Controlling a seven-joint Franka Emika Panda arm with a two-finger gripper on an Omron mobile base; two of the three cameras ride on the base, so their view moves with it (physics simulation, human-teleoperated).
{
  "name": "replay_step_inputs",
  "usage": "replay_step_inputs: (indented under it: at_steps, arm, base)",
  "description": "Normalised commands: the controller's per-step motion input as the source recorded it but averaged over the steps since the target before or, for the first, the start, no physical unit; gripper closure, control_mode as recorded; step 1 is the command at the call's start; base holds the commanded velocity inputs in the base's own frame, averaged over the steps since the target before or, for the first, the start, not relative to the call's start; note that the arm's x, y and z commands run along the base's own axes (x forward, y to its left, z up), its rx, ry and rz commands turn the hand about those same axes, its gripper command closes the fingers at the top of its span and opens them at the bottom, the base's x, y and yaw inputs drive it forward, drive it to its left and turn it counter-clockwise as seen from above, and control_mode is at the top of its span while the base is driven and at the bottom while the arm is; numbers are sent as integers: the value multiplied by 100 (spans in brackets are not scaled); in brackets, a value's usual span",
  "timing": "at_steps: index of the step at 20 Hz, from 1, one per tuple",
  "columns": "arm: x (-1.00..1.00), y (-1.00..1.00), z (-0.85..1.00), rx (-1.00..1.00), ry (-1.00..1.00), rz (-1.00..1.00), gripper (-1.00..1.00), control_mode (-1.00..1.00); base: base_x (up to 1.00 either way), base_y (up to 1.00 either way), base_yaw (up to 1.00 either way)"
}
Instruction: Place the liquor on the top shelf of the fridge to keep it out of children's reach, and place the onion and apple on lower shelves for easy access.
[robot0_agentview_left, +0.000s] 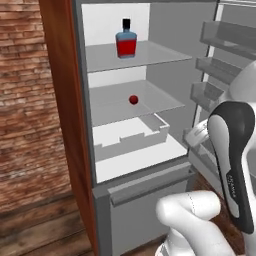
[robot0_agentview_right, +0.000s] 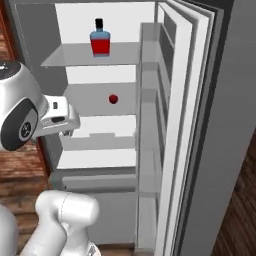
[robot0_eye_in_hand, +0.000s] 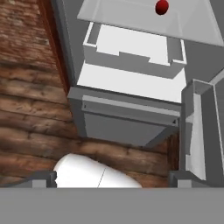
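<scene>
The fingers (robot0_eye_in_hand: 42, 179) are held wide with nothing in them, the liquor (robot0_agentview_left: 126, 42) is set on the top shelf (robot0_agentview_left: 160, 54) high above them and the apple (robot0_agentview_left: 133, 100) nearer ahead, so the onion must likely be fetched next.

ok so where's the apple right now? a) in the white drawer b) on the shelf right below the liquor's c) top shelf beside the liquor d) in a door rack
b, the apple lies alone on the grey shelf directly under the top shelf, where the liquor stands.
</scene>
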Motion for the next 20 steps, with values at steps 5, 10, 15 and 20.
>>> replay_step_inputs:
  at_steps: [5, 10, 15, 20]
  arm:
    - [0, 0, 0, 0, 0, 0, -100, 100]
    - [0, 0, 0, 0, 0, 0, -100, 100]
    - [0, 0, 0, 0, 0, 0, -100, 100]
    - [0, 0, 0, 0, 0, 0, -100, 100]
  base:
    - [-96, 0, 31]
    - [-62, 10, 67]
    - [-35, 9, 89]
    - [-39, 14, 95]
